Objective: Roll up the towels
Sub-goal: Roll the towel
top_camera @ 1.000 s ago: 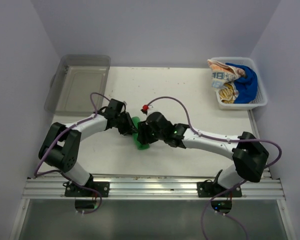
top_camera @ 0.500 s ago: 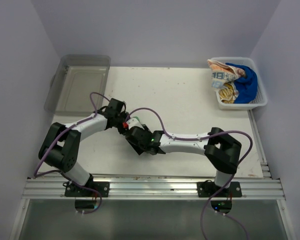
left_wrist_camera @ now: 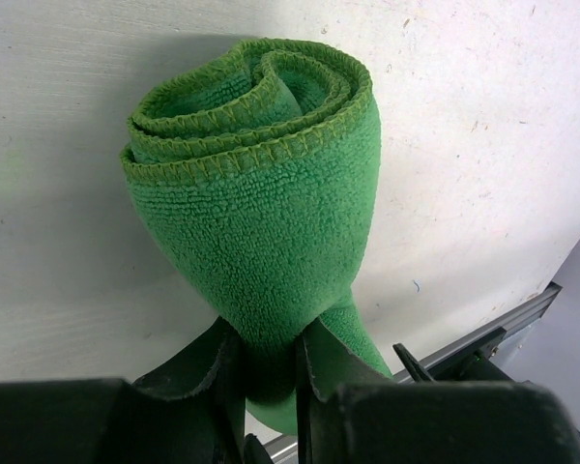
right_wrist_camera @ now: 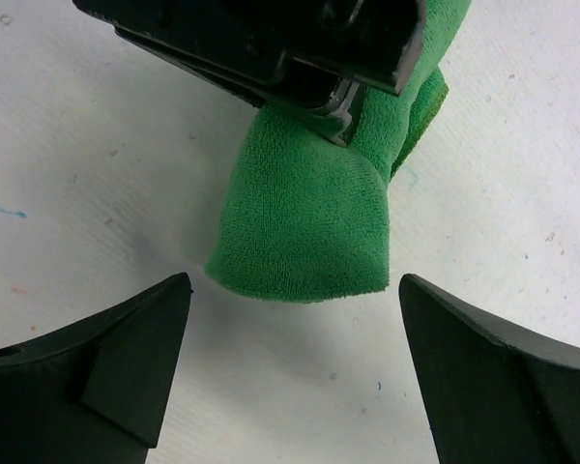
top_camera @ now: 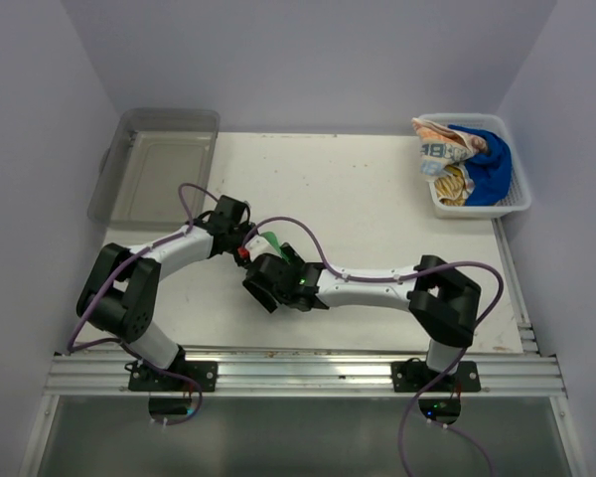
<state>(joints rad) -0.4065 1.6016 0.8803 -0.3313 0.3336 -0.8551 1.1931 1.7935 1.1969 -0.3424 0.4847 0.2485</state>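
The plain green towel (left_wrist_camera: pixel 261 193) is rolled into a tight spiral and lies on the white table. My left gripper (left_wrist_camera: pixel 266 348) is shut on the middle of the roll, which bulges out past the fingers. My right gripper (right_wrist_camera: pixel 295 285) is open and empty, just short of the roll's end (right_wrist_camera: pixel 309 222), one finger to each side. In the top view both grippers meet at the table's left middle, left (top_camera: pixel 244 244) and right (top_camera: pixel 266 281), hiding most of the towel. The orange-and-white towel (top_camera: pixel 435 140), the blue towel (top_camera: pixel 489 165) and the yellow-tan towel (top_camera: pixel 453 185) lie bunched in a basket.
The white basket (top_camera: pixel 517 205) stands at the back right corner. A clear plastic bin (top_camera: pixel 159 169) stands at the back left. The right arm lies folded low across the near half of the table, elbow (top_camera: pixel 442 293) near the front rail (top_camera: pixel 298 373).
My right arm has folded and swung left and nearer. Its gripper has come down toward the green roll and now sits open just clear of it. The left gripper has kept its hold.
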